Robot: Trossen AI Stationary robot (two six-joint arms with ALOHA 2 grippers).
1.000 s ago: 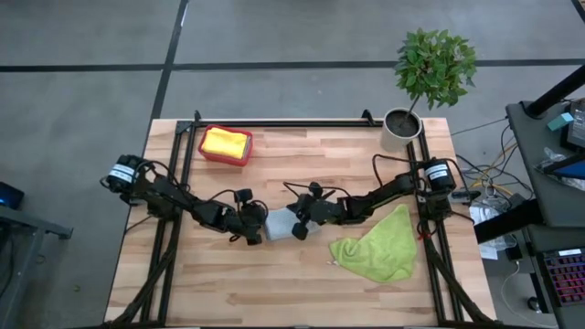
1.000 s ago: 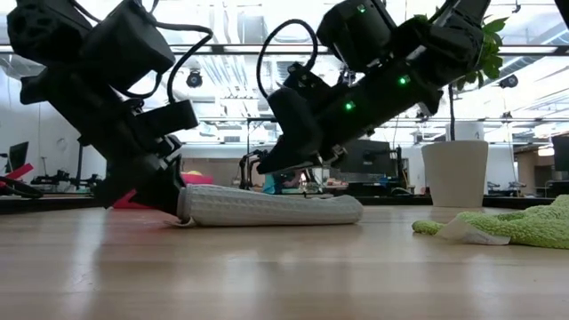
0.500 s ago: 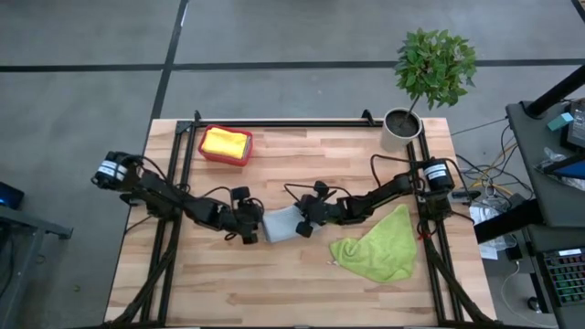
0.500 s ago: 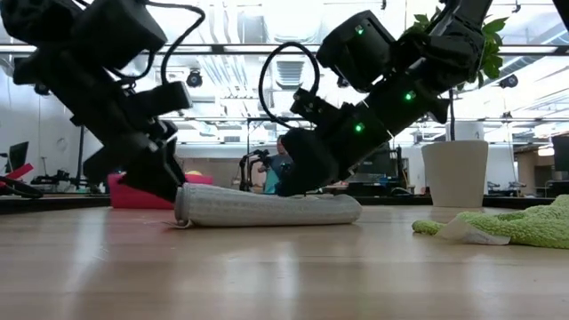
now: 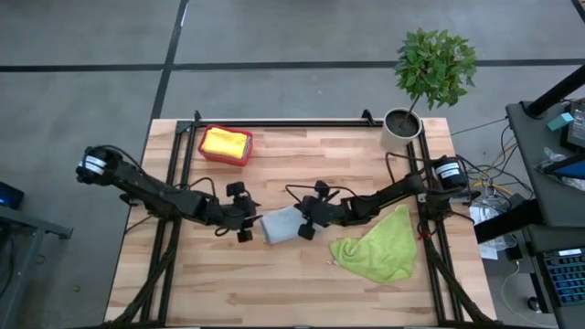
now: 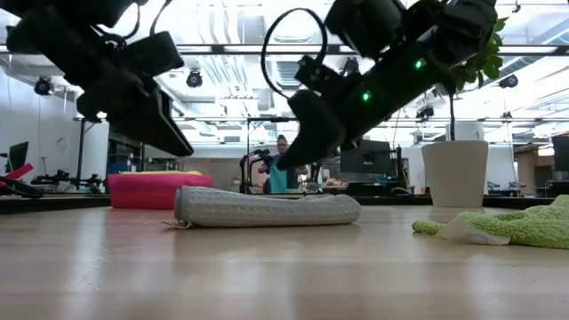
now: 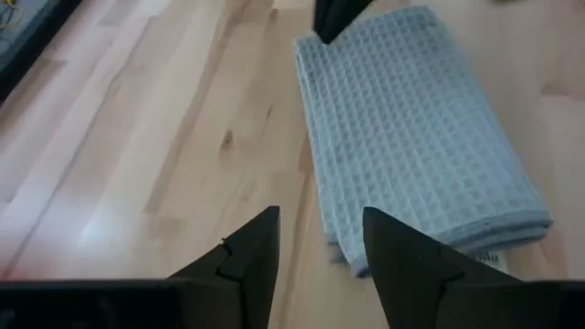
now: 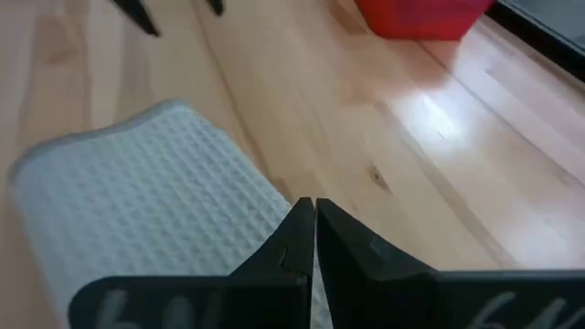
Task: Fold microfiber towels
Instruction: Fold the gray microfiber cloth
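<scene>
A grey waffle-weave towel [image 5: 281, 224] lies folded into a thick pad on the table's middle, and also shows in the low view [image 6: 267, 206]. My left gripper [image 7: 320, 242] is open, just left of the towel and raised above it [image 6: 180, 145]. My right gripper [image 8: 313, 217] is shut and hangs above the towel's right part [image 6: 286, 160]. A lime green towel [image 5: 375, 243] lies crumpled at the right. A yellow towel [image 5: 226, 142] lies in the pink-red bin [image 5: 207, 152]. No light blue towel shows.
A potted plant [image 5: 402, 128] stands at the far right corner. The bin stands at the far left. Bare wood lies along the near edge [image 5: 274, 292]. A person [image 6: 283, 169] shows in the room behind the table.
Only my left gripper has risen off the grey towel's end. My left gripper has drawn back up. My right gripper has stayed over the towel's right part. The towel has stayed folded in place.
</scene>
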